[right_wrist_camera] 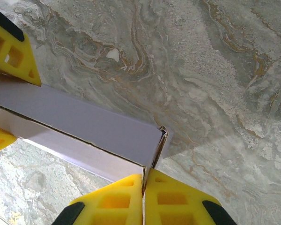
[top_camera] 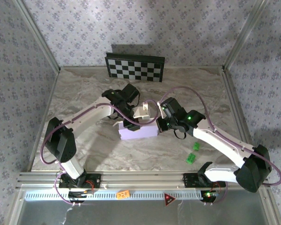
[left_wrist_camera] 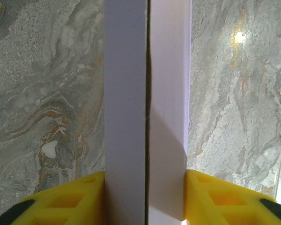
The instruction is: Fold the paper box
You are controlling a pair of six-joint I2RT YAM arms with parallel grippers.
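Marble table (top_camera: pixel 84 150) centre, and we see the paper box (top_camera: pixel 138 132) held up long-ways between the side edges. Left pincer (left_wrist_camera: pixel 145 199) clasps it across its width; right pincer (right_wrist_camera: pixel 144 190), pressed together, nips its right-hand end wall. We reckon that end closes next.

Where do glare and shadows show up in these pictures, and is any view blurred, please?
Left wrist view: a small glare spot on the marble table, and a slanting shadow across the paper box. Right wrist view: the box shades the table beside its corner. Top external view: sharp and evenly lit; the checkerboard panel throws a dark shadow on the wall.
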